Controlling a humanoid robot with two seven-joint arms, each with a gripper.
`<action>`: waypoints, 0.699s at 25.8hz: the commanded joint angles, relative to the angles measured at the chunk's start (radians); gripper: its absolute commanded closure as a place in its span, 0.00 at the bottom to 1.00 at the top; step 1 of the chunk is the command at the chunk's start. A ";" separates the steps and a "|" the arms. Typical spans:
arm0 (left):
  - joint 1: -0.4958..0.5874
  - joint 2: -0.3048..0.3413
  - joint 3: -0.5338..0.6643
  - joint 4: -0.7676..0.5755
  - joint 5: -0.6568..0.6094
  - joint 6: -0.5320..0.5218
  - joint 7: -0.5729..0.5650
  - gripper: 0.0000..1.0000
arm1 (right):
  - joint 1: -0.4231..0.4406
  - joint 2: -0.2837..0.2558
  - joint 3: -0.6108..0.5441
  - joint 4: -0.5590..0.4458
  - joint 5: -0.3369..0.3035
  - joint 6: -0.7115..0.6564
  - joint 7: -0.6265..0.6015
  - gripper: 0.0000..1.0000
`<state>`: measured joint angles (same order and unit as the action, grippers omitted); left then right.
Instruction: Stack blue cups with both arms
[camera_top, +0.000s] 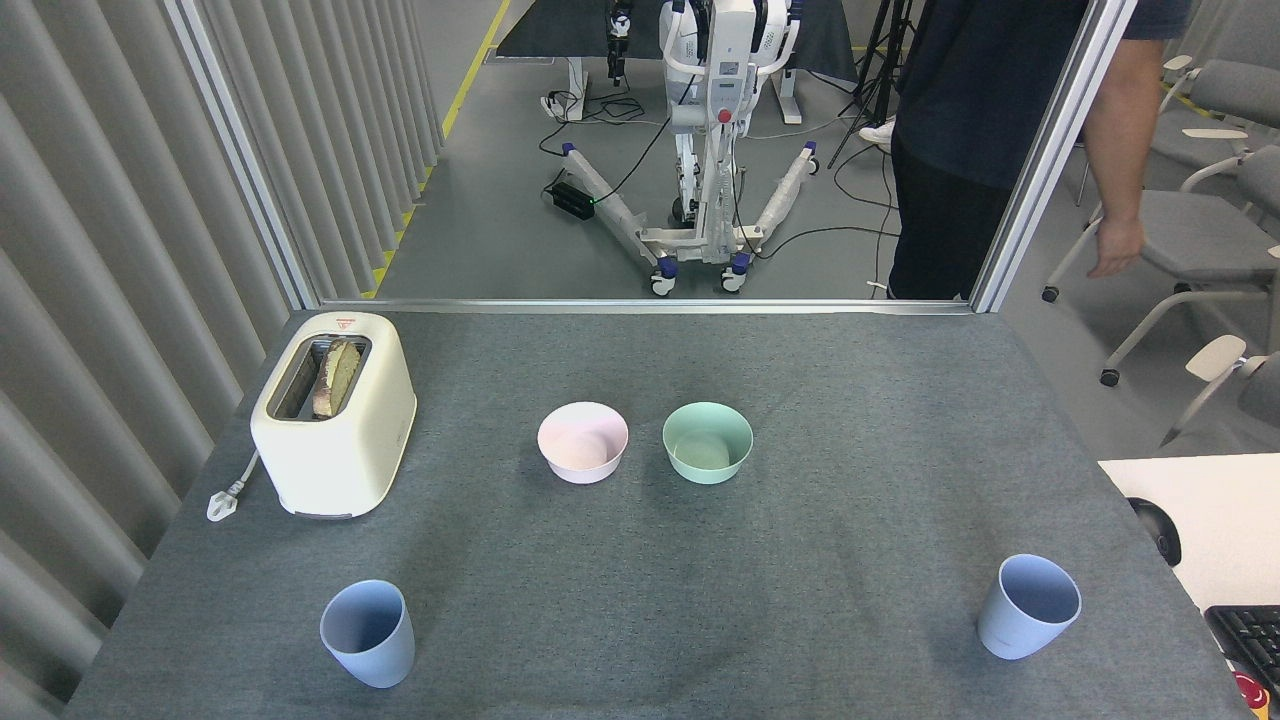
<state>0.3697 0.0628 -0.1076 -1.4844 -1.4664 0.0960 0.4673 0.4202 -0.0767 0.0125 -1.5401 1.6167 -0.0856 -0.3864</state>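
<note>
Head view. Neither of our arms enters the frame: no upper arm, forearm or wrist shows at the left, right or lower edge. Both claws lie outside the field of view, so we cannot tell their pose, their height or how their fingers stand. No part of our own body can be made out anywhere in this picture.

Pale blue cups (367, 633), pink bowl (583, 442), mint-green bowl (707, 442), cream toaster (335, 425).
</note>
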 joint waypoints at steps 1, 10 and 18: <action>-0.005 0.000 0.000 0.003 0.001 -0.001 -0.003 0.00 | 0.000 0.000 0.000 0.000 0.000 0.000 0.000 0.00; -0.012 -0.012 0.008 0.016 0.051 0.010 -0.010 0.00 | 0.000 0.000 0.000 0.002 0.000 0.000 0.000 0.00; -0.110 -0.012 0.013 0.121 0.078 0.016 -0.009 0.00 | 0.000 0.000 0.000 0.006 -0.001 0.000 0.000 0.00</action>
<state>0.2969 0.0502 -0.0964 -1.3944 -1.3902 0.1102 0.4578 0.4203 -0.0767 0.0123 -1.5364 1.6155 -0.0865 -0.3861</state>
